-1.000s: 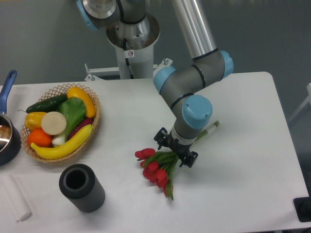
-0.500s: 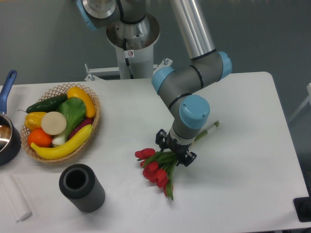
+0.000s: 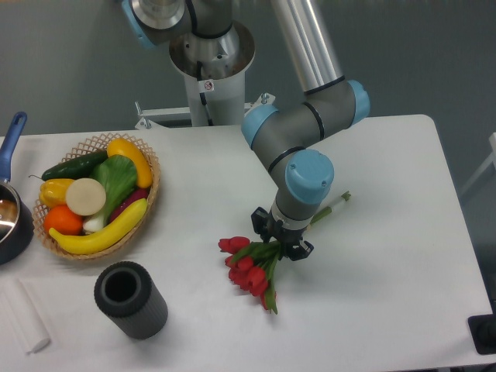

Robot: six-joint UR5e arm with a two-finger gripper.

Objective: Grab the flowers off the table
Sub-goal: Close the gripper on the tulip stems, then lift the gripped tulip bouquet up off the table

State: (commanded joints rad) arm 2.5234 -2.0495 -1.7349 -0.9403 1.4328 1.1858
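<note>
The fixed camera looks down on the white desk [image 3: 387,310] from the front. The arm reaches in from its pedestal [image 3: 209,77] at the back edge and bends down to the middle of the desk, where the gripper [image 3: 280,239] sits low over the flowers [image 3: 252,267]. Its two dark fingers stand on either side of the green stems, close against them just above the red heads, so the gripper appears narrowed around the bunch; whether the fingers actually press the stems cannot be told from this angle.

The flowers lie on the desk a little right of centre. The red tulip heads fan out toward the front left, and the stems run back to the upper right beneath the wrist, with the pale stem end [image 3: 337,201] showing past the arm's blue-capped joint [image 3: 308,174]. The heads appear to rest on the desktop.

At the left of the desk stands a wicker basket [image 3: 151,194] holding a banana, an orange, a cucumber, yellow peppers and other produce, well apart from the flowers. In front of the basket a dark ribbed cylinder [image 3: 132,302] stands upright with its open top showing. At the far left edge a dark pot with a blue handle [image 3: 12,136] is partly cut off, and a white roll [image 3: 23,318] lies near the front left corner.
</note>
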